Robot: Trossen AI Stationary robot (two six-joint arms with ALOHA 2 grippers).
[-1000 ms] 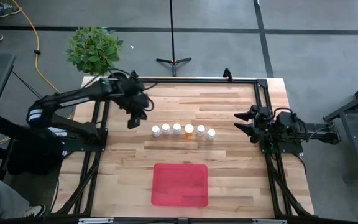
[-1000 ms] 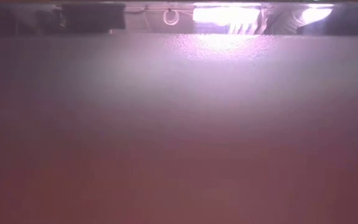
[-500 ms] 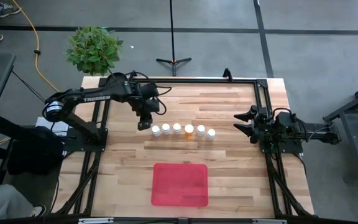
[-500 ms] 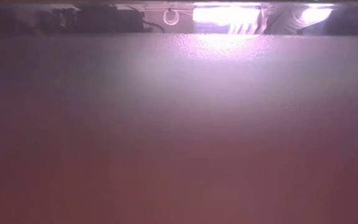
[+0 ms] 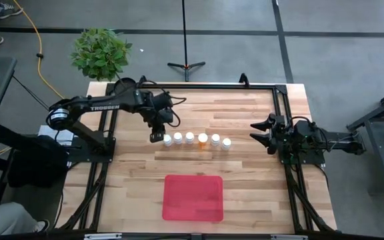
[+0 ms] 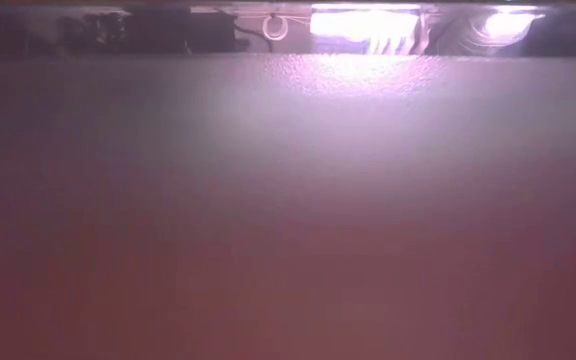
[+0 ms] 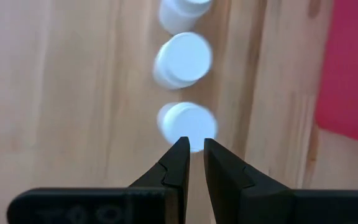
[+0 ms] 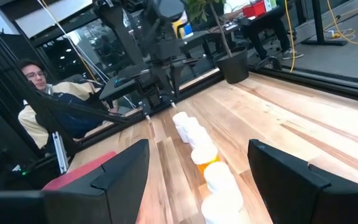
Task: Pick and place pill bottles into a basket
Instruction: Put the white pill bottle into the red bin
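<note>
Left end effector (image 5: 155,137), fingers closed with only a thin slit between the tips and nothing between them, poised just beside the left end of the row of pill bottles (image 5: 197,139). In the left wrist view the closed fingertips (image 7: 192,149) lie over the near edge of the nearest white cap (image 7: 187,124), with two more caps lined up beyond it; whether the tips touch the cap cannot be told. Six bottles stand upright in a straight line across the middle of the wooden surface (image 5: 245,173), close together; all carry white round caps, and the fourth from the left (image 5: 203,139) shows an orange body, also visible in the right wrist view (image 8: 202,155). The basket (image 5: 193,197), a flat red rectangular tray with rounded corners, lies on the surface nearer the front edge, well apart from the row and holding nothing. Right end effector (image 5: 259,133), fingers spread open and empty, waits at the right side of the surface, pointing toward the row, well apart from the last bottle. A potted plant (image 5: 101,52) stands at the far left corner, off the surface. A seated person (image 8: 39,106) shows beyond the surface in the right wrist view. The low view is filled by a blurred reddish field and shows nothing of the bottles.
</note>
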